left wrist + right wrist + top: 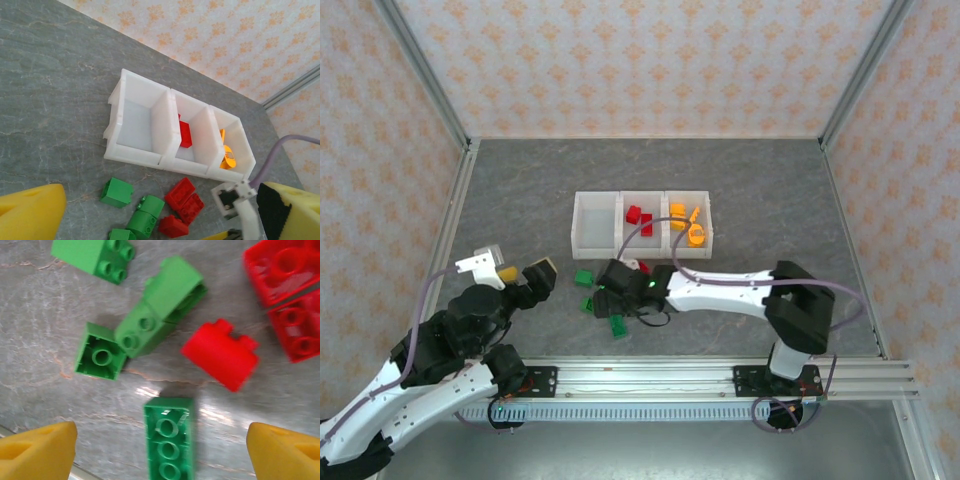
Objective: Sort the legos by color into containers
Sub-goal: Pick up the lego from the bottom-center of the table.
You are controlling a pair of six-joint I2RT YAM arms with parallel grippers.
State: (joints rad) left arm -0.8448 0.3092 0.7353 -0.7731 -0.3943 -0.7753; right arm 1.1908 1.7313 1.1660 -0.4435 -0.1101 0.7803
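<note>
Three joined white bins (578,225) sit mid-table. The left bin (132,152) is empty, the middle one holds red legos (638,215), and the right one holds orange legos (688,228). Loose green legos (585,290) and red legos (184,199) lie in front of the bins. My right gripper (160,455) hovers open over them, and a long green brick (169,440) lies on the table between its yellow fingers. A red brick (220,354) and several green ones (160,307) lie just beyond. My left gripper (160,220) is open and empty, left of the pile.
The grey table ends in patterned walls at the back and both sides. A metal rail (720,375) runs along the near edge. The right arm (740,290) stretches across the table in front of the bins, with its cable looping over them.
</note>
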